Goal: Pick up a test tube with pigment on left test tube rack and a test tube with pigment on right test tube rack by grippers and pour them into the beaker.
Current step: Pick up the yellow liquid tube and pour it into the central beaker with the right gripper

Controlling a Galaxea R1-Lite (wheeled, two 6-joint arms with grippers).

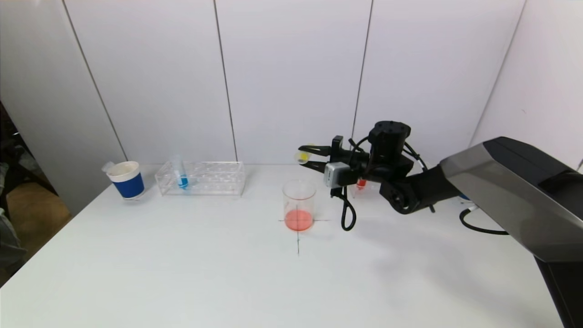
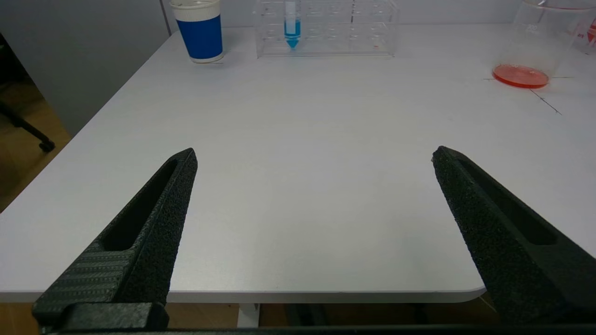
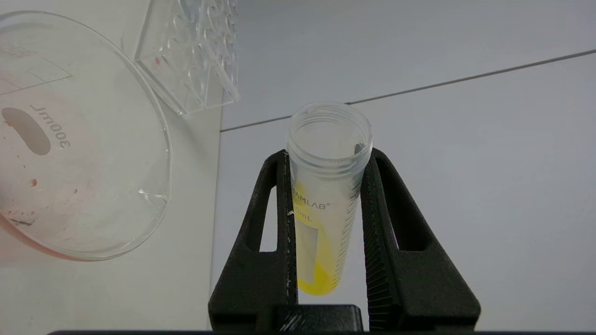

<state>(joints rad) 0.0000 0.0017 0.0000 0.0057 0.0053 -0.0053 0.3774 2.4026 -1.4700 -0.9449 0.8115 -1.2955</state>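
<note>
1. Your yellow-pigment test tube sits clamped between the two fingers of the right gripper; it is tipped over sideways in the air, above and just behind the beaker, mouth open and pointing toward the front of the table; yellow pigment clings along its inside wall.
2. The beaker stands on a pencilled cross near the middle of the table; a shallow layer of red-orange liquid covers its bottom.
3. Behind your right arm, the right test tube rack is mostly hidden; a red tube shows in it.
4. On your left, the left test tube rack holds a blue-pigment tube upright near its left end; a blue-and-white paper cup stands just beside that rack.
5. Your left gripper hangs at the table's near edge, fingers spread wide and holding nothing, well apart from the rack.
</note>
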